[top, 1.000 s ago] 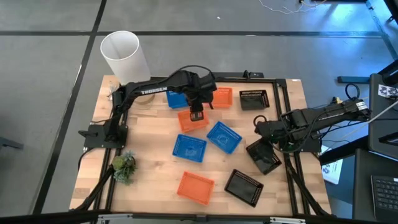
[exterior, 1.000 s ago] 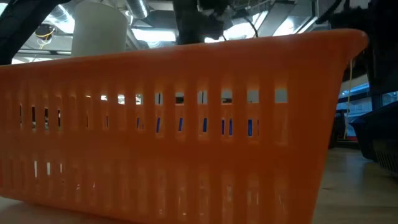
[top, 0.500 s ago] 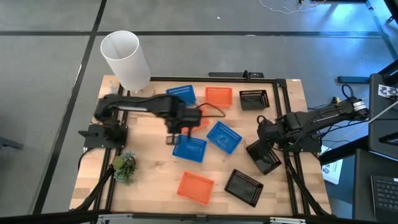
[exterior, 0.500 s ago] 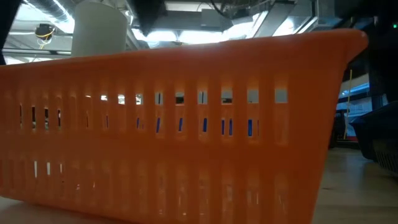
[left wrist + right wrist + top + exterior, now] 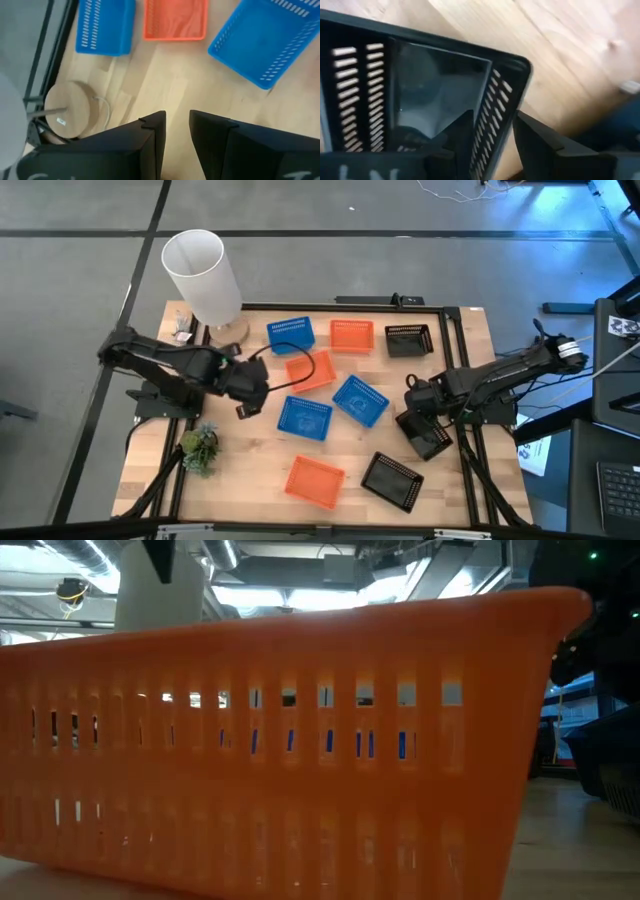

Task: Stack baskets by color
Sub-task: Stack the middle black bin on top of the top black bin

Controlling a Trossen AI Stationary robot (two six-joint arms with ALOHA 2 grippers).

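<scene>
Nine baskets are lying on the table [image 5: 460,330], and all of them look empty. None are stacked. A blue basket [image 5: 290,335], an orange basket [image 5: 351,335] and a black basket [image 5: 407,340] are sitting in a row at 12 o'clock. Another orange one [image 5: 312,370] is lying near the middle, with two blue ones [image 5: 304,418] [image 5: 360,400] just below it. At 6 o'clock are an orange basket [image 5: 314,481] and a black one [image 5: 392,480]. The last black basket [image 5: 425,432] is at 3 o'clock.

The left gripper [image 5: 243,395] is hanging over bare wood at 9 o'clock, with its arm folded back. The left wrist view is showing its fingers [image 5: 152,135] a little apart, holding nothing.

The right gripper [image 5: 420,405] is reaching down at the 3 o'clock black basket. Only the right wrist view shows that its jaws are sitting on both sides of the basket's wall [image 5: 495,110], one inside and one outside. I cannot tell if they are squeezing it.

The low view is nearly all filled by the side of one orange basket [image 5: 300,760]. A white tube [image 5: 200,275] is standing at 11 o'clock, and a little plant [image 5: 198,448] is at 8 o'clock.
</scene>
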